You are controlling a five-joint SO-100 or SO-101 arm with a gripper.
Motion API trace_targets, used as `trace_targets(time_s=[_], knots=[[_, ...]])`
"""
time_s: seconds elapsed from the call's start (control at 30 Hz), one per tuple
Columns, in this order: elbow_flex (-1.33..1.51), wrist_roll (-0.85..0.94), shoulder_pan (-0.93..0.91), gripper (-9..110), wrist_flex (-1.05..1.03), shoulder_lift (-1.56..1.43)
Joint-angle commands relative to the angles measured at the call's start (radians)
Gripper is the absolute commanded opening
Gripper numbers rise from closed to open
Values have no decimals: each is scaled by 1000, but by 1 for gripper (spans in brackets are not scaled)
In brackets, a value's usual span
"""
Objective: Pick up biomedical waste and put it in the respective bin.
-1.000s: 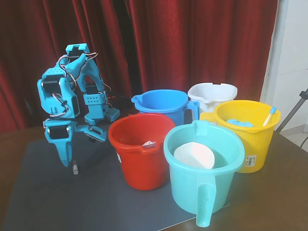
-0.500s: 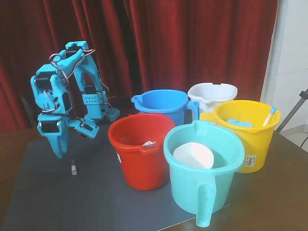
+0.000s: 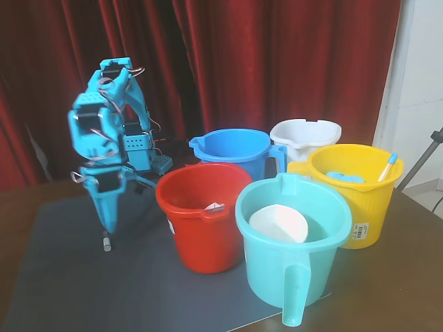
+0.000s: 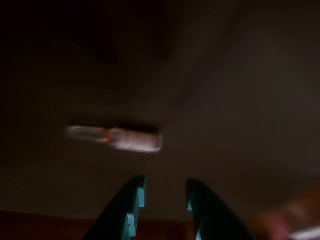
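The biomedical waste is a tiny clear vial [image 3: 106, 242] lying on the dark mat, left of the red bucket [image 3: 201, 238]. In the wrist view the vial [image 4: 117, 138] lies sideways and blurred, with an orange band and a whitish end. My turquoise gripper [image 3: 110, 225] points down, its tip just above and behind the vial. The wrist view shows the gripper [image 4: 165, 184] a little open, with nothing between its fingers; the vial sits ahead and to the left of them.
Five buckets crowd the right side: red, blue [image 3: 232, 149], white [image 3: 304, 131], yellow [image 3: 349, 207] holding a blue-tipped stick [image 3: 387, 166], and teal [image 3: 291, 270] holding a white bowl-like piece. The arm's base [image 3: 138, 155] stands behind the mat [image 3: 62, 277].
The arm swung out to the left and lifted, then came back right. The gripper tip now hangs closer over the vial, which has not moved.
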State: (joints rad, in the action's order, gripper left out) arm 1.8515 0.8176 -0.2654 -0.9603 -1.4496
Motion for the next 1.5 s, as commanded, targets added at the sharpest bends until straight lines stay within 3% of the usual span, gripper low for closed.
trace_targets(time_s=[0.0, 0.13, 0.27, 0.5, 0.73, 1.27, 1.47], knots=[[21, 138, 12, 8, 77, -71], [49, 301, 69, 9, 173, -69], [23, 337, 66, 9, 184, -69], [-146, 345, 21, 9, -14, -71], [-362, 483, -55, 9, -296, -58], [-350, 1072, -115, 8, -322, 25], [-345, 1089, -115, 8, -344, 63]])
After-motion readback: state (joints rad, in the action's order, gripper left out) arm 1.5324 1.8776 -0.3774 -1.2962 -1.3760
